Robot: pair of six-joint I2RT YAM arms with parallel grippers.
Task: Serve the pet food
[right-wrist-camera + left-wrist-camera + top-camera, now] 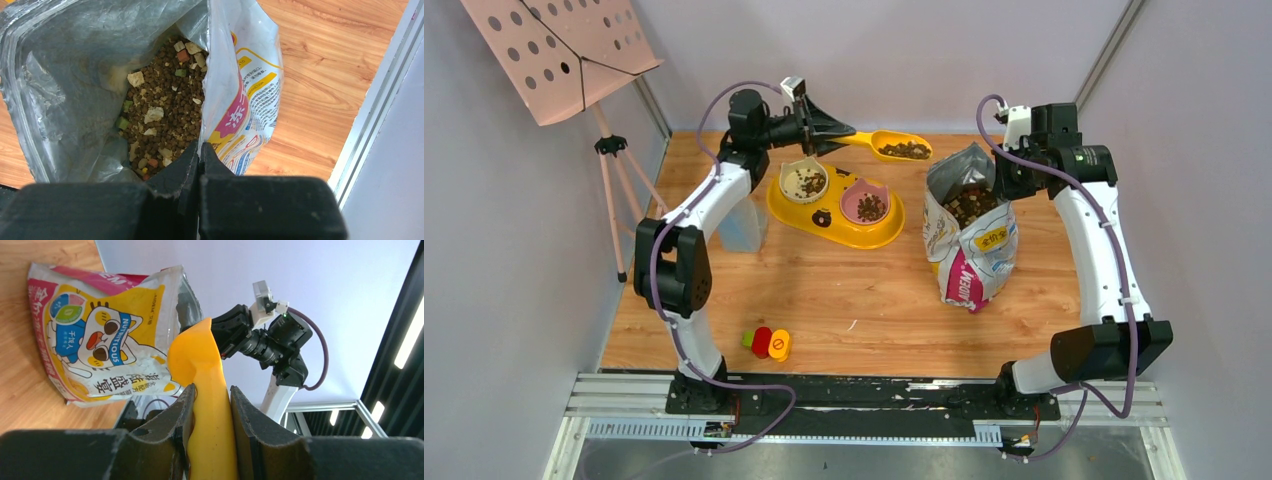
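Observation:
The pet food fills the bottom of the open foil bag standing right of centre. More pet food lies in the bowl of the yellow scoop, held level behind the feeder. My left gripper is shut on the scoop's handle. The yellow double feeder has kibble in its cream bowl and its pink bowl. On the bag's right rim my right gripper is shut, pinching the foil edge.
A pink perforated board on a tripod stands at the far left. Small red, green and yellow blocks lie near the front edge. A translucent container sits left of the feeder. A metal-edged wall runs along the right.

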